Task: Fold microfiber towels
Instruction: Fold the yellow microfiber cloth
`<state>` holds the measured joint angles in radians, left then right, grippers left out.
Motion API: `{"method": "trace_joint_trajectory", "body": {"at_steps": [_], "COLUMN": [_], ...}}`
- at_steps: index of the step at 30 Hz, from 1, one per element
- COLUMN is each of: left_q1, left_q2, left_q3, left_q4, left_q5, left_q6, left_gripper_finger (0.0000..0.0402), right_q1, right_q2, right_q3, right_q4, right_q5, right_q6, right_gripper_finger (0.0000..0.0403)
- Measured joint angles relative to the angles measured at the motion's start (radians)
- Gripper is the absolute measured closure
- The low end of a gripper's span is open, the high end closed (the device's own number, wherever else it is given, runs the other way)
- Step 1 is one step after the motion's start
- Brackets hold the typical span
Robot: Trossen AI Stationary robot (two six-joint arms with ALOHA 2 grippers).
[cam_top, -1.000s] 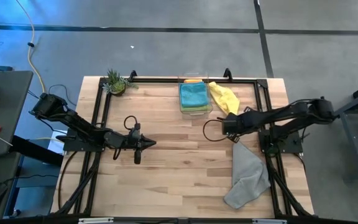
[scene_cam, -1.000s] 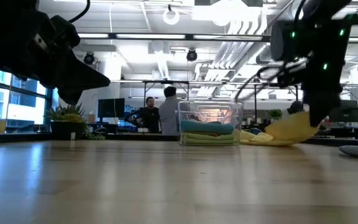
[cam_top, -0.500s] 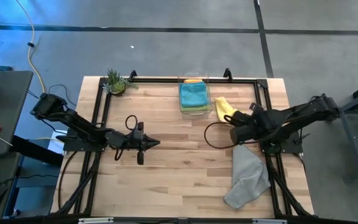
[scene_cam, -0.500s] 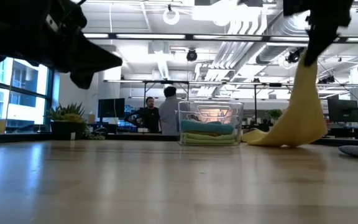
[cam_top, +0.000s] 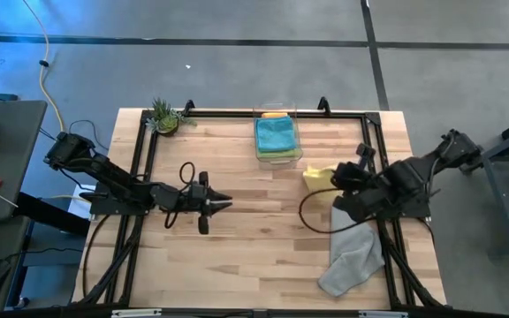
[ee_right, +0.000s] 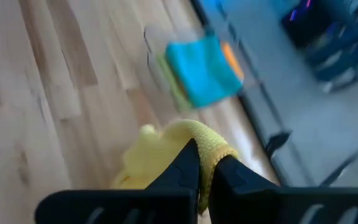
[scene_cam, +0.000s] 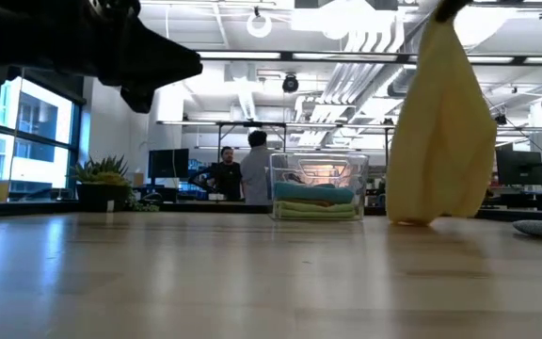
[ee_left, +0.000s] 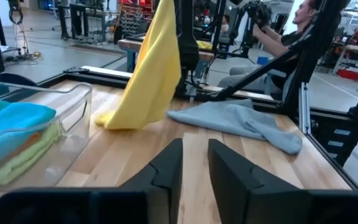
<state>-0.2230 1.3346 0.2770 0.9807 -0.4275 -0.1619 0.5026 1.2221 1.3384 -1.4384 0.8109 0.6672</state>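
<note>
A yellow towel [scene_cam: 440, 132] hangs from my right gripper [ee_right: 205, 158], which is shut on it above the table's right half [cam_top: 336, 179]. Its lower end [ee_left: 114, 118] touches the wood. A grey towel [cam_top: 353, 247] lies crumpled flat at the near right. Teal, lime green and orange towels sit stacked in a clear bin [cam_top: 277, 137] at the far middle. My left gripper [ee_left: 194, 162] hovers level over the table's left-middle [cam_top: 226, 201], pointing right. Its fingers stand a little apart with nothing between them. My right gripper pinches a bunched edge of the yellow towel [ee_right: 215, 148] between its two fingers, slanting down from above. Whether it has one layer or several I cannot tell. The towel hangs slack below the fingers, with only its lower end on the table.
A small potted plant [cam_top: 166, 117] stands at the far left corner. Black frame rails [cam_top: 148, 168] run along the table's left, far and right sides. Bare wood [cam_top: 254, 256] lies between the arms and toward the near edge. People stand in the room beyond [scene_cam: 238, 174].
My right gripper has risen. It has drawn the yellow towel up from a low heap beside the bin until it hangs long, and the lower end has slid nearer. My left gripper has moved up and slightly toward the right.
</note>
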Motion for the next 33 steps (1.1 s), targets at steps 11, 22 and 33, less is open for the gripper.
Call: {"method": "trace_joint_trajectory", "body": {"at_steps": [11, 22, 33], "left_q1": [0.01, 0.09, 0.127], "left_q2": [0.0, 0.0, -0.076], "left_q3": [0.072, 0.204, 0.212], "left_q4": [-0.056, -0.267, -0.432], "left_q5": [-0.008, 0.132, 0.136], "left_q6": [-0.019, -0.064, -0.02], "left_gripper_finger": [0.0285, 0.0223, 0.0202], "right_q1": [0.041, -0.031, -0.118], "right_q2": [0.0, 0.082, 0.339], "right_q3": [0.007, 0.007, 0.008], "right_q4": [0.273, 0.631, 0.922], "right_q5": [0.122, -0.172, -0.52], "right_q6": [-0.362, -0.73, -0.909], "right_gripper_finger": [0.0403, 0.0403, 0.0403]}}
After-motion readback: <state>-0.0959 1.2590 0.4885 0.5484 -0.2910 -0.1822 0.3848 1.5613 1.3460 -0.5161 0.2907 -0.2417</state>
